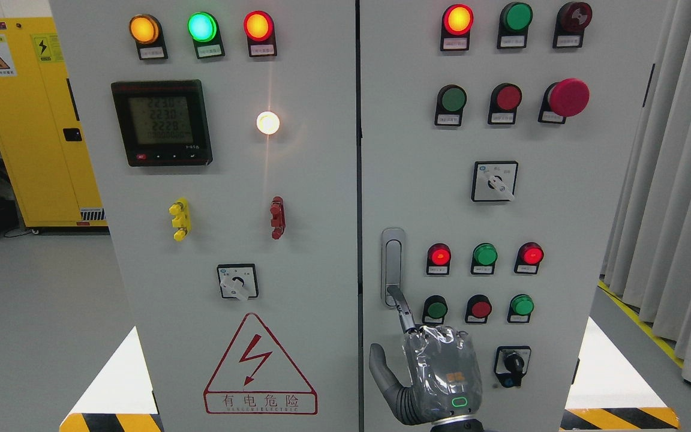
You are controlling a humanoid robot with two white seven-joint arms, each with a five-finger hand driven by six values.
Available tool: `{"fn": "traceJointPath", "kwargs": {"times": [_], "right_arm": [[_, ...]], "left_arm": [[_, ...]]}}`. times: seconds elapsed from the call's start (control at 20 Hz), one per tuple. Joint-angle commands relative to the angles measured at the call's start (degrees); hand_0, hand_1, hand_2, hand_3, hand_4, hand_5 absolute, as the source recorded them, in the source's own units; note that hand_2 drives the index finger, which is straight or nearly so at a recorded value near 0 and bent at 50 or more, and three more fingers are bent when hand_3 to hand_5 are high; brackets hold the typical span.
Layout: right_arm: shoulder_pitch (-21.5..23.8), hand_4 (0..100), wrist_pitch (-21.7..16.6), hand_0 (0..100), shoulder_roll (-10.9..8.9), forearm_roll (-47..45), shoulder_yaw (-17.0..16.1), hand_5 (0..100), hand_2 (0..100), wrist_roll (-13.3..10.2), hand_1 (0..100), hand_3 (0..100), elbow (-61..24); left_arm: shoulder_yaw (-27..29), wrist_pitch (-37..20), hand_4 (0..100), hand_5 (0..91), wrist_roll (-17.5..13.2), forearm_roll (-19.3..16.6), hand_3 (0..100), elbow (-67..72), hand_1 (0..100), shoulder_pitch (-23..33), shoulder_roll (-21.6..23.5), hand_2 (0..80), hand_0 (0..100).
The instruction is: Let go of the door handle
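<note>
A hand at the door handle of a grey electrical cabinet.

The right hand (pixel 435 375) rises from the bottom edge, its back to the camera, one finger (pixel 402 309) stretched up to touch the lower end of the upright silver door handle (pixel 392 264) on the right door; the thumb (pixel 381 372) is spread left. Lit lamps (pixel 201 27), a meter (pixel 161 123) and rotary switches (pixel 494 182) cover both doors. A yellow cabinet (pixel 33 120) stands far left, curtains (pixel 681 180) right.

Bright, even indoor light leaves the grey cabinet doors (pixel 297 252) almost shadowless. The white indicator lamp (pixel 268 123) blooms, throwing a thin vertical streak of flare. Focus is sharp throughout; the meter display (pixel 161 123) reads faint and washed out.
</note>
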Motion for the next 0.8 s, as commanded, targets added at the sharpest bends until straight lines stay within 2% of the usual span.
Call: {"fn": "traceJointPath", "kwargs": {"times": [0.0, 0.75], "right_arm": [[0.20, 100, 0.04, 59, 0.08, 0.00, 0.06, 100, 0, 0.23, 35, 100, 0.10], [0.99, 100, 0.04, 58, 0.00, 0.00, 0.15, 100, 0, 0.41, 35, 100, 0.19]], "left_arm": [[0.00, -0.05, 0, 0.0, -0.01, 0.00, 0, -0.70, 56, 0.00, 0.00, 0.0, 12], [0.00, -0.05, 0, 0.0, -0.01, 0.00, 0, -0.70, 56, 0.00, 0.00, 0.0, 12]]}}
